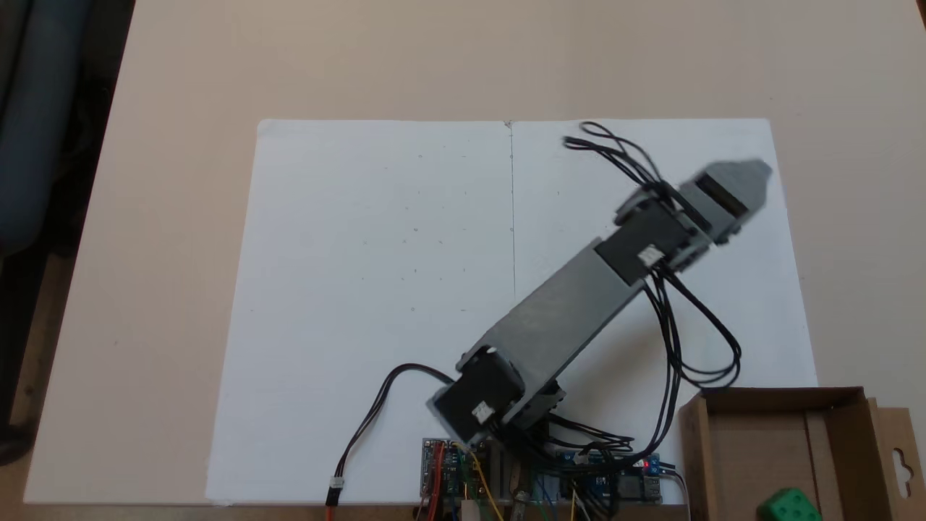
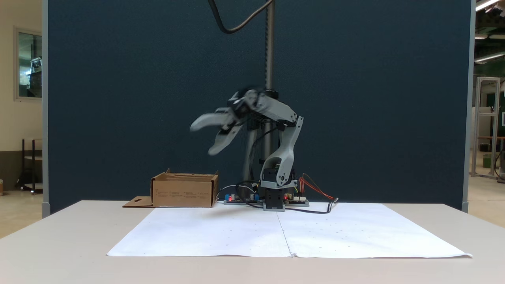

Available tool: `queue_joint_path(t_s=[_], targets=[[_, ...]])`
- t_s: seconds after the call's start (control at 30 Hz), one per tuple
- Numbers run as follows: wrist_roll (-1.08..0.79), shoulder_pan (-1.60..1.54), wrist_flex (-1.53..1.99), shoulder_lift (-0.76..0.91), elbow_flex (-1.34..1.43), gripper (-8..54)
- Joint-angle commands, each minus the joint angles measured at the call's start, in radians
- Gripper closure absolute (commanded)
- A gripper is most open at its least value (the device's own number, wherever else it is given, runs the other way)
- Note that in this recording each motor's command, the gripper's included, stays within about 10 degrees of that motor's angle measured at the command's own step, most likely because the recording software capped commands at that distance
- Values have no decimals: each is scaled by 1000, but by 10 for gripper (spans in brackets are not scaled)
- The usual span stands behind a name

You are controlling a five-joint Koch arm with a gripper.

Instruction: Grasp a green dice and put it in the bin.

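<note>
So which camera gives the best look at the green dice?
The fixed view from above: the green dice lies inside the cardboard box, at the bottom edge of the picture. In the fixed view from the front, the box wall hides whatever lies inside.

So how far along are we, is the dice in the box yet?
Looks done: the green dice lies inside the bin. The gripper hangs open and empty, raised above the table, blurred with motion. Nothing else of the job seems left beyond parking the arm.

Beige table (image 1: 181,79) bears white paper (image 1: 376,289), bin (image 1: 759,441).
</note>
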Motion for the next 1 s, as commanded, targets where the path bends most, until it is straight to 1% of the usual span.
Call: queue_joint_path(t_s=[0.0, 0.17, 0.33, 0.4, 0.47, 0.67, 0.97], targets=[[66, -149, -130, 89, -25, 13], [63, -494, -144, 184, -20, 12], [69, -675, -160, 245, 5, 9], [71, -721, -247, 273, 51, 4], [64, -767, -322, 318, 213, 4], [66, -773, -544, 331, 548, 8], [63, -792, -851, 334, 966, 15]])
